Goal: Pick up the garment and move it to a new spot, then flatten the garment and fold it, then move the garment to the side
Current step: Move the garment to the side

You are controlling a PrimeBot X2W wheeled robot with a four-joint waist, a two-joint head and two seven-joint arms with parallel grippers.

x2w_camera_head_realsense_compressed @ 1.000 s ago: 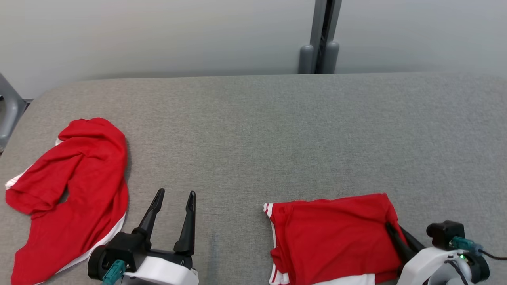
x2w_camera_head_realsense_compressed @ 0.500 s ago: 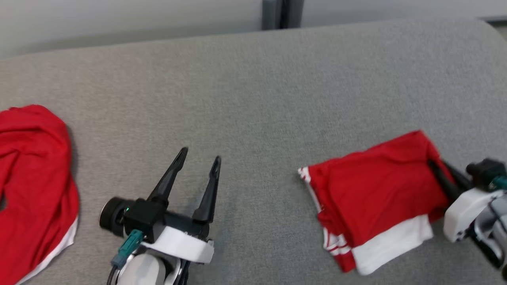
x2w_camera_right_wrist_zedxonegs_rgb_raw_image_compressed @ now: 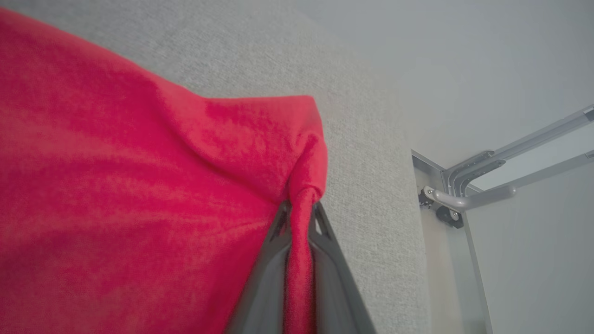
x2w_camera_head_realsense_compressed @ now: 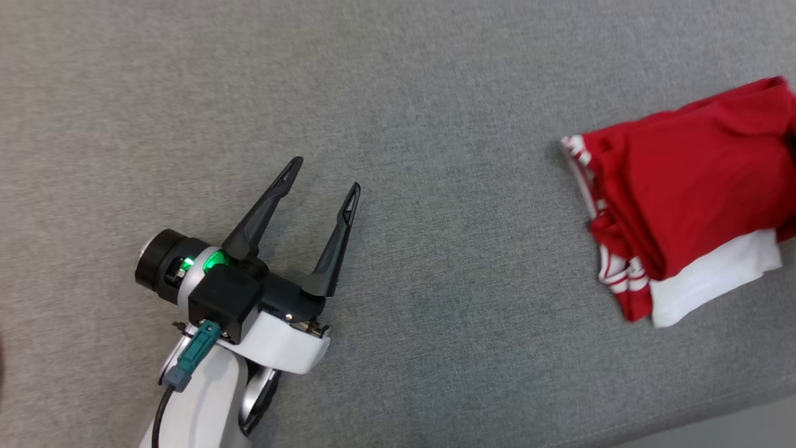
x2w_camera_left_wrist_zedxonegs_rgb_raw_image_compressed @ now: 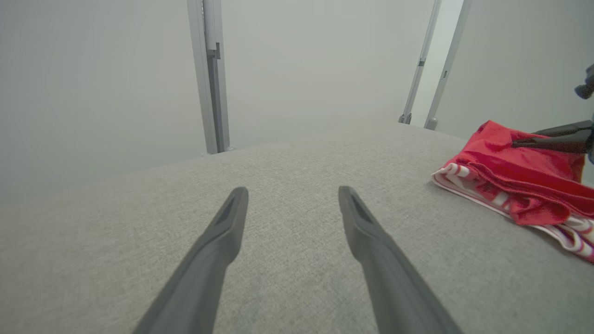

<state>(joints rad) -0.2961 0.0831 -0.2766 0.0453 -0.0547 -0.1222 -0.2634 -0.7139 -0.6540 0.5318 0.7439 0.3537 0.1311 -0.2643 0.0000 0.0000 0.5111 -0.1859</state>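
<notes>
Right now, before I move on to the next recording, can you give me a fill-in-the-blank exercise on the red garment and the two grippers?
1. In the head view, the folded red cloth garment lies on the grey fabric-covered surface, to the ____ of the left gripper.
2. The left gripper's two long dark fingers stand ____, with nothing between them.
3. The right gripper is ____ on a bunched edge of the garment.
4. The garment's striped trim and its lower layer are ____.

Missing words: right; open; shut; white.

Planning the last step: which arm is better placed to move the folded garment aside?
Right. The right pincer is shut on the folded red garment; the left pincer stands open over grey surface, apart from it.
</notes>
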